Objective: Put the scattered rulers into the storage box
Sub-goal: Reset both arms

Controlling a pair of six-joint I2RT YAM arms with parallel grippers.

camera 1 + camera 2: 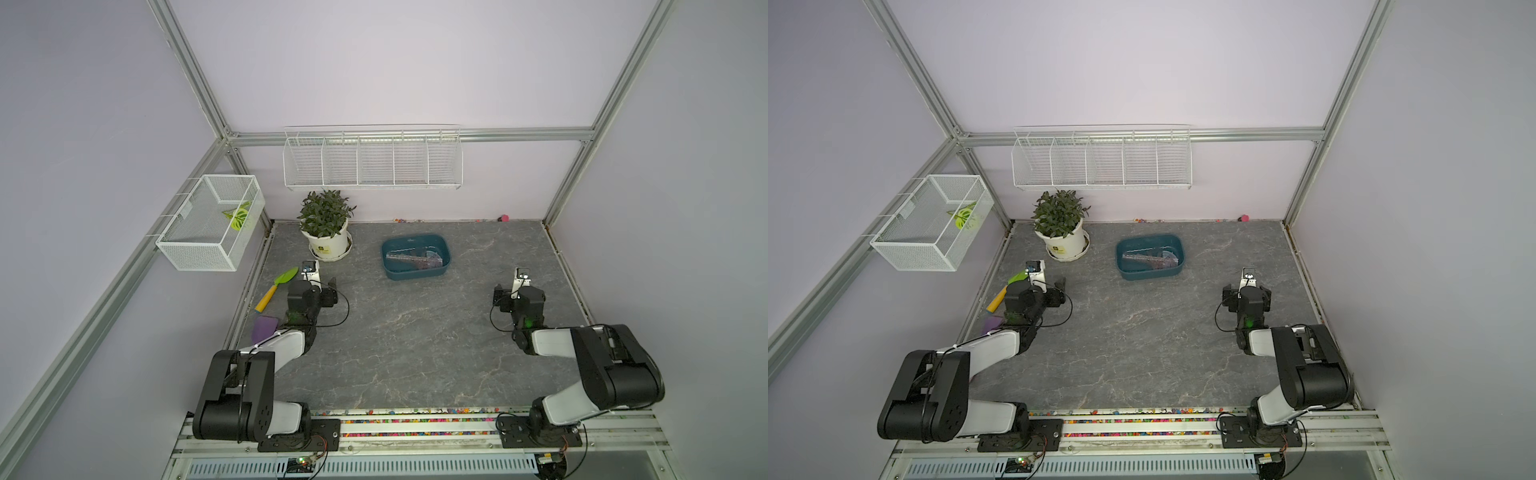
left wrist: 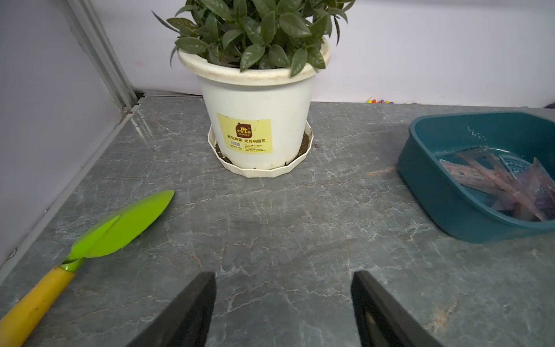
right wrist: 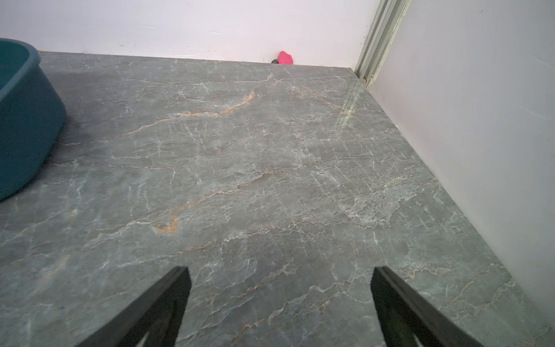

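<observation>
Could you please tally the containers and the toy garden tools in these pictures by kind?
White wire baskets: 2 (wall rack, side basket)
Teal storage box: 1
White plant pot: 1
Toy garden tools: 2 (green trowel, purple shovel)
Total: 6

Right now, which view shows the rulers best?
The left wrist view: the rulers lie close and large inside the storage box. Both top views show them small; the right wrist view shows only the box's wall.
</observation>
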